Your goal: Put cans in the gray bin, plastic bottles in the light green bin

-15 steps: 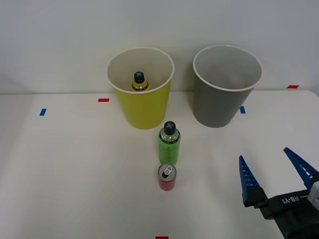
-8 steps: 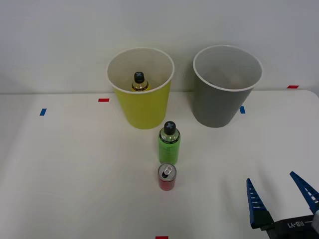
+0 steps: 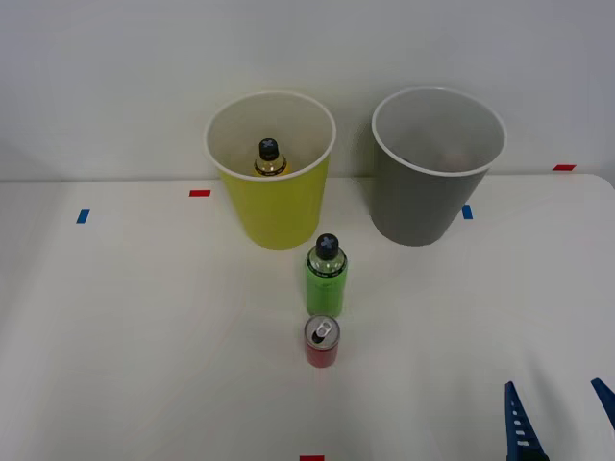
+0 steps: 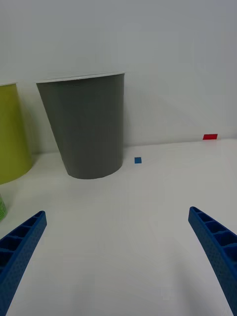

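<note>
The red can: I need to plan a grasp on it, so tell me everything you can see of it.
The red can is small, with a red body and a shiny silver top bearing a pull tab and a dark opening. It looks like metal. It stands upright on the white table, just in front of the taller green-labelled bottle; whether they touch is unclear. Nothing grips it.

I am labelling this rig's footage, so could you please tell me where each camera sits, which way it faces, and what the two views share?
Front view: above the arms, facing forward and down at the table; the right tool has its blue tips at the bottom right corner.
Right wrist view: on the right arm's wrist, facing level across the table at the gray bin; both fingers spread wide.
Shared: gray bin, light green bin, the blue tape mark.
</note>
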`<state>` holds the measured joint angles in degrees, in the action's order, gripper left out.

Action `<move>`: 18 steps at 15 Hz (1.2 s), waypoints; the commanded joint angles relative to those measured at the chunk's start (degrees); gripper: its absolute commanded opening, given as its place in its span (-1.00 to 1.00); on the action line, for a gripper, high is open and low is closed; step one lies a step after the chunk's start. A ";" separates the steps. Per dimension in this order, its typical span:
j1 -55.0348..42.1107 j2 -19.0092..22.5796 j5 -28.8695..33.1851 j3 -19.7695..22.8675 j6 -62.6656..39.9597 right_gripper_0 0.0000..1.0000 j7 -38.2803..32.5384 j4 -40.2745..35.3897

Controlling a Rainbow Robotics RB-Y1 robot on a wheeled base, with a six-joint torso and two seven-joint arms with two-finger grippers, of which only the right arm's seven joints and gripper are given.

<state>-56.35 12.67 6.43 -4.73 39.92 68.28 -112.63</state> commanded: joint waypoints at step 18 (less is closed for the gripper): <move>-3.07 -6.25 9.48 1.65 7.01 1.00 -20.91 0.04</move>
<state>-59.97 6.70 13.74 -4.35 47.59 47.11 -112.59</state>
